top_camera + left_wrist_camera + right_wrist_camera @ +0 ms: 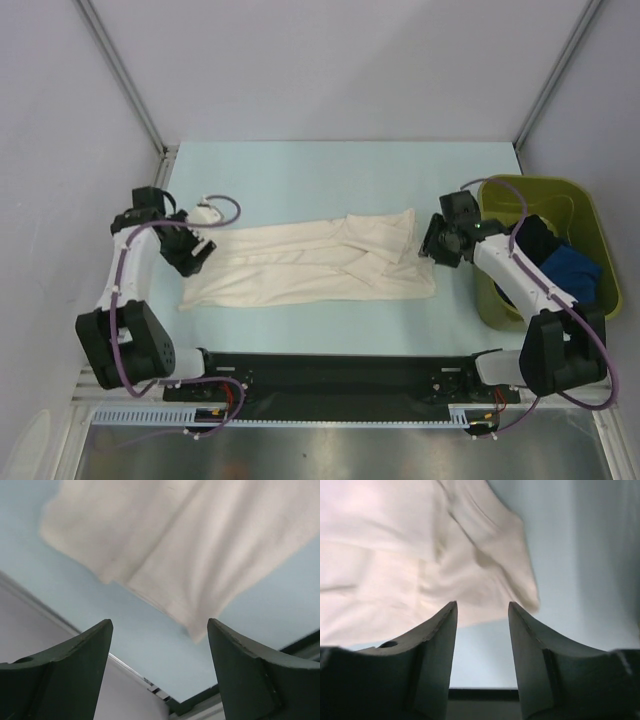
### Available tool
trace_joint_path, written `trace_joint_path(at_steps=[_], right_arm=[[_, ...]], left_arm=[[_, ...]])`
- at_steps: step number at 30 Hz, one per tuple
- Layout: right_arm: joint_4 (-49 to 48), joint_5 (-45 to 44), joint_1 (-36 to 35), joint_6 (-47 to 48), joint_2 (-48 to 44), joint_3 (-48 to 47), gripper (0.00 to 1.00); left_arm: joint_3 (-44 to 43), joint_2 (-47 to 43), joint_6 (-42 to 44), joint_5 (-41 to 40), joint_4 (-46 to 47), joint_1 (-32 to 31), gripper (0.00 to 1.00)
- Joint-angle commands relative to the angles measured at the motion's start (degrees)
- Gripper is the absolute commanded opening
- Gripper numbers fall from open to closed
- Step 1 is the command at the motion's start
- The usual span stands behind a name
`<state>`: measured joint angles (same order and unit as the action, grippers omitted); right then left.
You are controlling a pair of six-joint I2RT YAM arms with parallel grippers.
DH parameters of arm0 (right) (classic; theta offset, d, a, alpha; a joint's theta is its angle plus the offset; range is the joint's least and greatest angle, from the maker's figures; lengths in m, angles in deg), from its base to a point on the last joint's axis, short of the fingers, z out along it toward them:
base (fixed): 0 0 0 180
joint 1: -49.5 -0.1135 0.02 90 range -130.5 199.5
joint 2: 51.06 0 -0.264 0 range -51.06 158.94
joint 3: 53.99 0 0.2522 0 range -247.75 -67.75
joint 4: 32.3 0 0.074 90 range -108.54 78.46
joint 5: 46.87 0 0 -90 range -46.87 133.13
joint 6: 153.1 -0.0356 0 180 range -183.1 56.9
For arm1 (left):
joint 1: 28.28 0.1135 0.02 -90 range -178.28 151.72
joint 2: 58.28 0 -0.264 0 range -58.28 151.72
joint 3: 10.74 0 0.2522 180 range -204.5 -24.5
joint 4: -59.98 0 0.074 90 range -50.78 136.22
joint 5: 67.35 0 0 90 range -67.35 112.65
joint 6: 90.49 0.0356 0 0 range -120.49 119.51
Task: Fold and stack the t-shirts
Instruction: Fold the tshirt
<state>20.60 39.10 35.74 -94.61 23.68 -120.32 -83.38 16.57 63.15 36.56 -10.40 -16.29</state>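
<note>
Pale blue tabletop (330, 165) fills the middle of the overhead frame, and the cream t-shirt (300, 265) lies flat across its centre as a long band, already doubled lengthwise, with a looser flap bunched at its right end. An olive bin (590, 215) sits at the right edge of the frame, holding a black t-shirt (535, 238) and a blue t-shirt (575, 270), both crumpled. The left end effector (195, 258) hangs just off the band's left end and the right end effector (432, 247) just off its right end; both stand open and hold nothing, the cloth showing beyond their fingertips in the wrist views. The shirt looks light, limp and thin. It should sag and crease wherever it is unsupported and drag across the tabletop rather than slide cleanly. A pinch through both layers at the corners or end hems, one end per arm, seems the safest hold, since a mid-panel grip would likely lift only the top layer.
</note>
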Motion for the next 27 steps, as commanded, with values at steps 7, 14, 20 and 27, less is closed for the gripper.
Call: trace_joint_path(at_steps=[7,14,20,27], right_arm=[[-9.1,5.2,3.8,6.4,23.4,-25.9,0.52],[-9.4,9.2,5.6,6.5,39.3,-35.7,0.5],[-10.2,9.2,5.8,6.1,45.2,-36.6,0.47],[-12.1,11.9,5.8,4.9,50.6,-40.8,0.03]], left_arm=[[-17.8,22.5,-37.9,-5.0,20.1,6.2,0.78],[-25.1,34.0,-41.6,-10.2,22.3,6.1,0.8],[-23.8,38.6,-40.1,-12.9,22.5,4.6,0.8],[-18.6,38.0,-39.2,-7.0,21.2,3.5,0.37]])
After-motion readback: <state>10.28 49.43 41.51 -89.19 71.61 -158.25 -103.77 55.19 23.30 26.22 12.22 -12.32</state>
